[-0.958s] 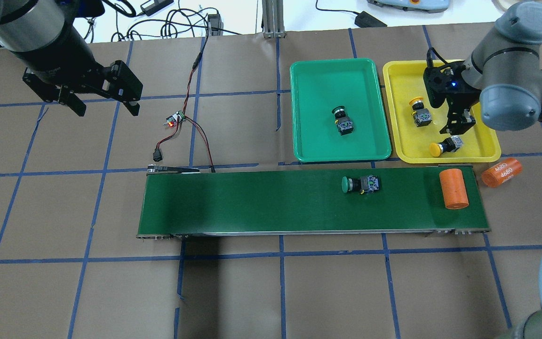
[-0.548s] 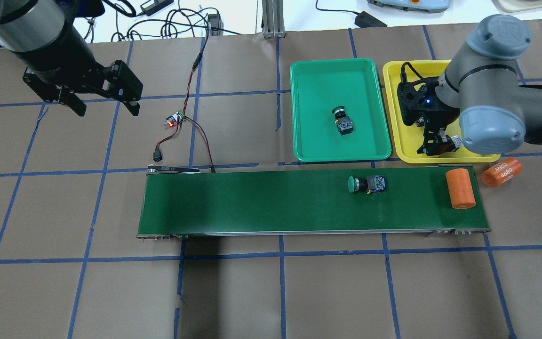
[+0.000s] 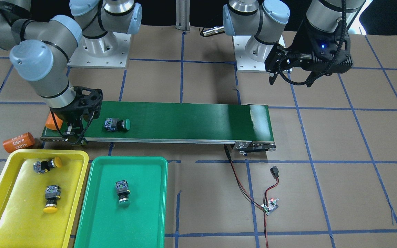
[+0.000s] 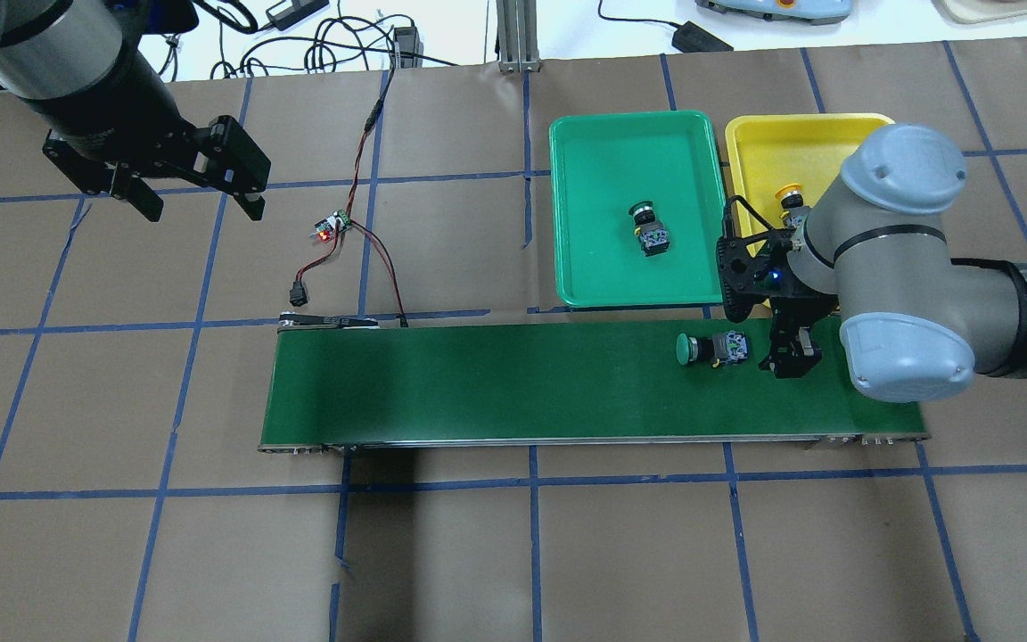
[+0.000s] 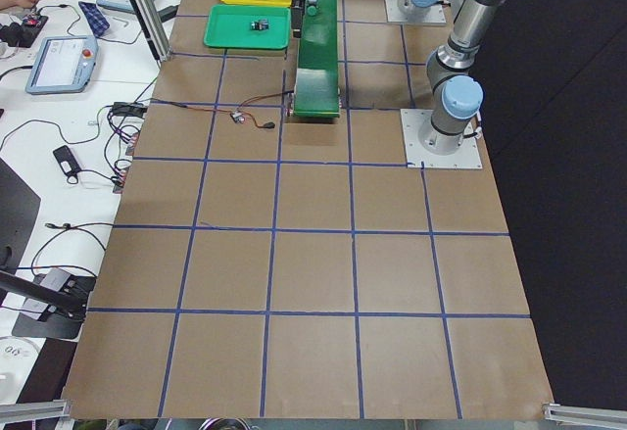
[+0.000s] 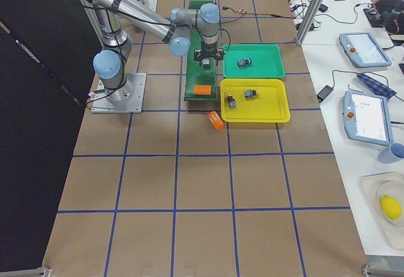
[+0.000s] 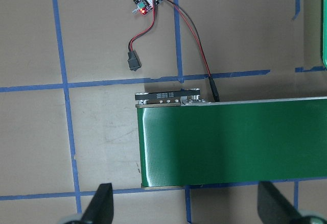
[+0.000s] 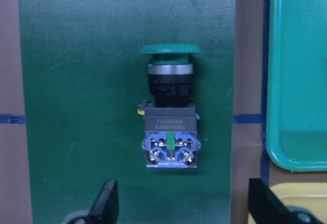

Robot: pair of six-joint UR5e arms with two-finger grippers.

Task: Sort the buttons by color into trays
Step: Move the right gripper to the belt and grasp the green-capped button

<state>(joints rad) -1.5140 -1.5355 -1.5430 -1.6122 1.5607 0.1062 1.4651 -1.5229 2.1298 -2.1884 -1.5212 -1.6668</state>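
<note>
A green-capped button (image 4: 710, 348) (image 3: 116, 124) (image 8: 169, 117) lies on its side on the conveyor belt (image 4: 478, 383). My right gripper (image 4: 788, 357) (image 3: 72, 132) hangs open over the belt just beside the button's terminal end, touching nothing. The green tray (image 4: 585, 267) (image 3: 143, 213) holds another green button (image 4: 647, 227) (image 3: 122, 193). Two yellow buttons (image 3: 47, 164) (image 3: 51, 198) lie in the yellow tray (image 4: 754, 152) (image 3: 12, 220). My left gripper (image 4: 197, 201) (image 3: 289, 81) hovers open and empty, far off beyond the belt's other end.
One orange cylinder (image 3: 53, 121) lies at the belt's end, half hidden behind my right arm. Another orange cylinder (image 3: 18, 142) lies on the table beside it. A small circuit board (image 4: 331, 227) with red and black wires lies near the belt's left end.
My right gripper left the yellow tray and moved over the belt beside the green button. That button and the orange cylinder drifted rightward along the belt. The left arm stayed still.
</note>
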